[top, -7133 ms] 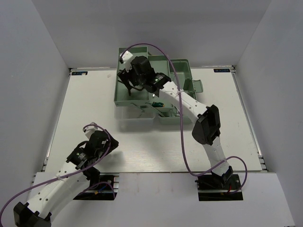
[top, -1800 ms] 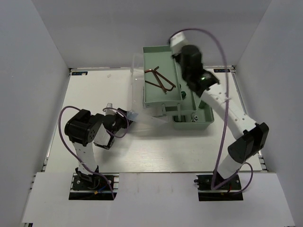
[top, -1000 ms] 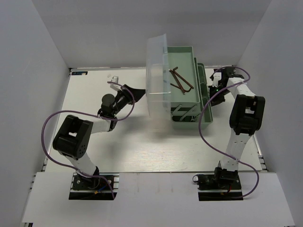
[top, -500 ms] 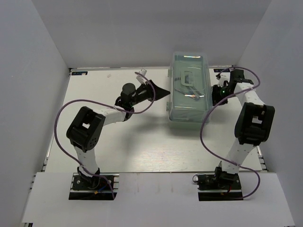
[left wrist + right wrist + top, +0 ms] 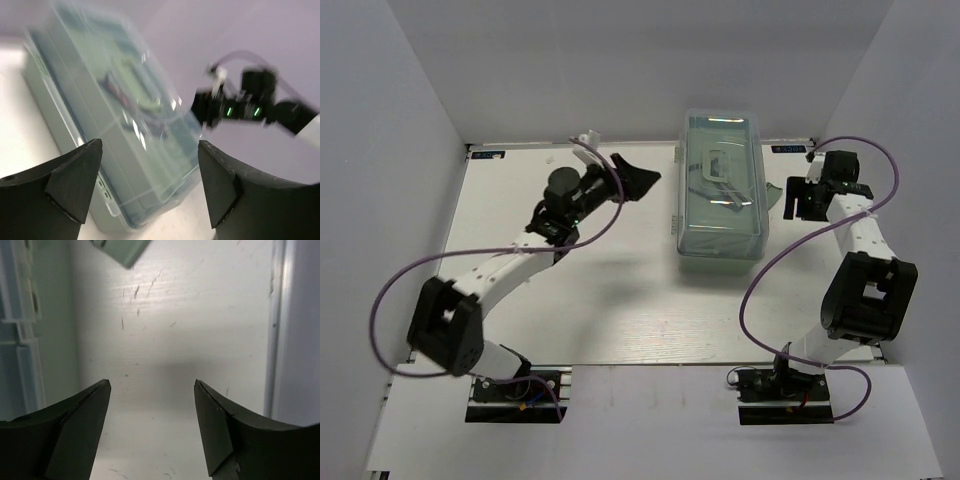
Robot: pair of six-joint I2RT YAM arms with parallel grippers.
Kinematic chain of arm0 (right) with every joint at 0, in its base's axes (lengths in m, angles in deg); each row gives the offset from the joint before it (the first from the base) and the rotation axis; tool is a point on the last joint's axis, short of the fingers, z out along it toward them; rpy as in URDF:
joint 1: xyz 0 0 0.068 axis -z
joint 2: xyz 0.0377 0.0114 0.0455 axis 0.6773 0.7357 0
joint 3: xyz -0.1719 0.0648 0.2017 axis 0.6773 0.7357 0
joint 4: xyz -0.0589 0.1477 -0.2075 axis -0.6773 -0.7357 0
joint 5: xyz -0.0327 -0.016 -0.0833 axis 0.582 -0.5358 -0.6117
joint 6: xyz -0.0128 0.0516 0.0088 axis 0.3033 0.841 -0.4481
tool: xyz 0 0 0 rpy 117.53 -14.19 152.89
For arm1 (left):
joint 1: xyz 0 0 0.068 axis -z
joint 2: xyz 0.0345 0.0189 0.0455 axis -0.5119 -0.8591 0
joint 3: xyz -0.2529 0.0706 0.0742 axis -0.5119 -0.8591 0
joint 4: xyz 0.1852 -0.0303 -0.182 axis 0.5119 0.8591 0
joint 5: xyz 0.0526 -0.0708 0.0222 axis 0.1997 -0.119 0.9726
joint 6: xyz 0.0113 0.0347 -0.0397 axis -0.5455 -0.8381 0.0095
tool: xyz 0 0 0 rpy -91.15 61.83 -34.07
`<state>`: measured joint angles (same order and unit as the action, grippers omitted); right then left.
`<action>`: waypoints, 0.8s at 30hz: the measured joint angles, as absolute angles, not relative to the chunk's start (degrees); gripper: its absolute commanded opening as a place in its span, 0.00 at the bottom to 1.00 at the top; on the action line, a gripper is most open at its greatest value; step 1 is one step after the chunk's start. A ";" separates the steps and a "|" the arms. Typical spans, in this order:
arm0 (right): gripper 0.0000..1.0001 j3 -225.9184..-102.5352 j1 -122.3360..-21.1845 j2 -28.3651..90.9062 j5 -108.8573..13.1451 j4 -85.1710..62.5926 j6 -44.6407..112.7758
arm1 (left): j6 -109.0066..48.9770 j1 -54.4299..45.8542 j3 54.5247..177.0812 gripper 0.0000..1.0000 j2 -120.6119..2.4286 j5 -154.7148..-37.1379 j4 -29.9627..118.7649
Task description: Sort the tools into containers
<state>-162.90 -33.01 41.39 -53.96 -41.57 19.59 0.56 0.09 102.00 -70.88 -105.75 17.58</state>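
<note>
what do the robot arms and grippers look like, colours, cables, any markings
The left arm and right arm have white shells with black joint housings. A purple cable loops along each arm. The left gripper and right gripper have matte black wedge-shaped fingers. Green lights glow near the right wrist.

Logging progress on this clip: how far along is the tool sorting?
Looks done: the toolbox sits closed, and no loose tools show on the table. In hand: nothing; the left gripper and right gripper are open, apart from it. Left: nothing I can see.
</note>
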 measured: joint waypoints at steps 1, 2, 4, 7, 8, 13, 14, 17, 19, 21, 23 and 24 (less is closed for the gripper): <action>0.71 -161.67 -32.76 41.37 -53.61 -41.35 19.59 | -1.04 0.09 102.02 0.82 -67.65 -103.50 19.83; 0.62 -160.51 -32.59 41.37 -52.56 -41.30 19.55 | -2.63 0.09 102.05 0.76 -64.35 -101.21 22.10; 0.30 -159.29 -32.50 41.37 -49.48 -41.24 19.20 | -5.06 0.04 102.00 0.55 -59.28 -97.75 25.55; 0.00 -159.29 -32.63 41.26 -43.92 -40.10 18.96 | -7.66 0.02 99.29 0.32 -56.81 -95.61 26.52; 0.00 -159.31 -32.72 41.15 -42.74 -39.77 19.18 | -7.77 0.02 97.85 0.29 -57.11 -95.63 26.58; 0.00 -160.78 -33.01 41.08 -38.26 -39.14 20.12 | -8.82 0.37 95.42 0.28 -70.99 -98.76 28.86; 0.00 -161.28 -33.01 41.08 -37.41 -39.12 20.27 | -8.82 0.61 95.42 0.30 -73.75 -99.41 29.47; 0.00 -162.33 -33.01 41.10 -34.00 -38.83 20.51 | -8.84 1.99 95.88 0.32 -80.72 -101.73 30.76; 0.00 -162.44 -33.03 41.13 -31.22 -38.66 20.49 | -8.84 3.15 96.43 0.33 -83.34 -103.11 31.11; 0.00 -163.11 -33.09 41.78 -28.03 -38.99 20.49 | -8.82 4.35 97.65 0.34 -84.76 -104.27 31.11; 0.00 -164.75 -33.44 43.40 -24.30 -39.60 20.44 | -8.84 5.66 99.97 0.34 -85.83 -105.64 30.78; 0.00 -165.82 -33.64 44.34 -23.40 -40.21 20.14 | -8.84 6.18 101.15 0.35 -86.31 -106.28 30.34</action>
<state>-165.82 -33.64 44.34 -23.40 -40.21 20.14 -8.84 6.18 101.15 -86.31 -106.28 30.34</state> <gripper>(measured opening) 0.005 0.339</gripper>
